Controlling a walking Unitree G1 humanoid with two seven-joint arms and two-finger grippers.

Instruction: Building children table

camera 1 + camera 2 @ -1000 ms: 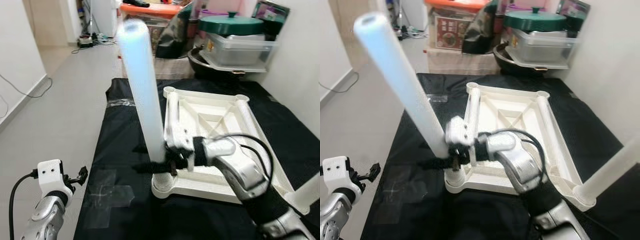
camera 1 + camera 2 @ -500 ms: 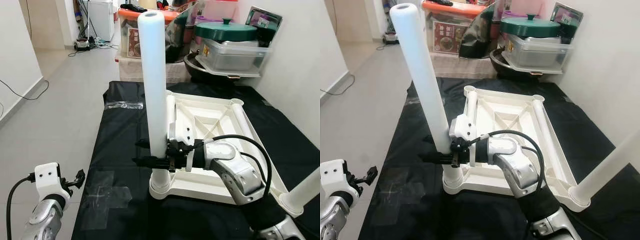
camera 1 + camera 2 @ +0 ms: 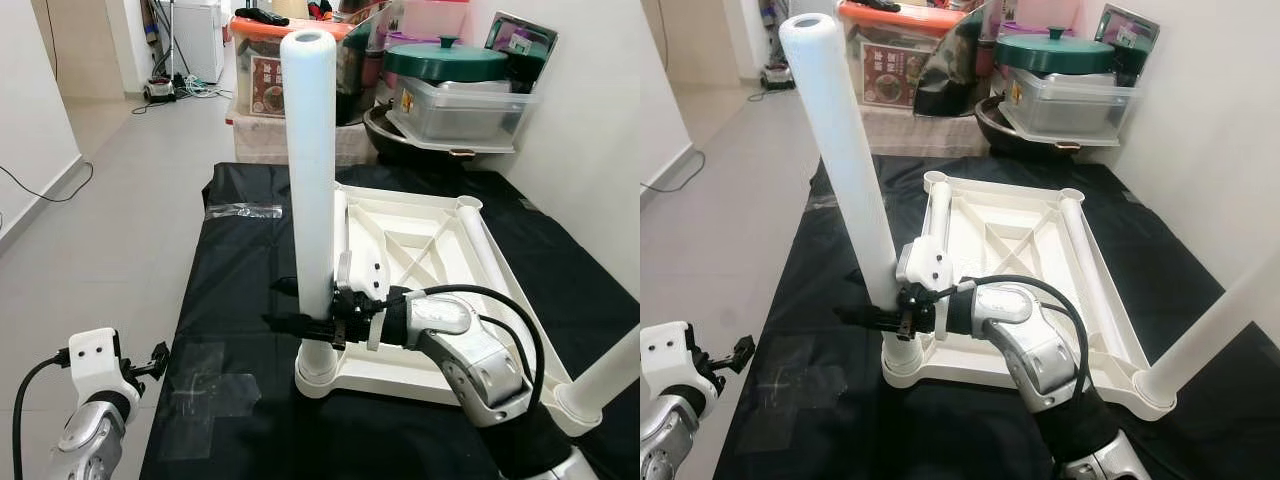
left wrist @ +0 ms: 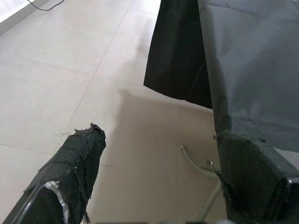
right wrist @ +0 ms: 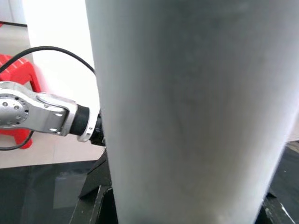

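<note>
Black-covered bench (image 3: 250, 300) is filling most of the head view, carrying everything. Lying upside down on it toward 1 o'clock is the white tabletop (image 3: 420, 240), ribs showing. White leg (image 3: 312, 180) is standing upright in the corner socket (image 3: 318, 368) at the tabletop's near-left corner, roughly 6 o'clock of the panel. Second leg (image 3: 1225, 330) is sticking up at the near-right corner, around 4 o'clock, tilting outward in the picture. I'm judging two legs in, the two far sockets (image 3: 935, 180) at 12 o'clock sitting open, so roughly half done; two spare legs lying inside the tabletop. Storage boxes and a green-lidded pot (image 3: 445, 60) are stacked behind at 12.

My right pincer (image 3: 305, 322) is clamping the near-left leg low down, just above the socket, one finger on each side. My left pincer (image 4: 154, 186) is hanging idle at 8 o'clock over the floor (image 4: 70, 84), fingers apart, holding nothing.
</note>
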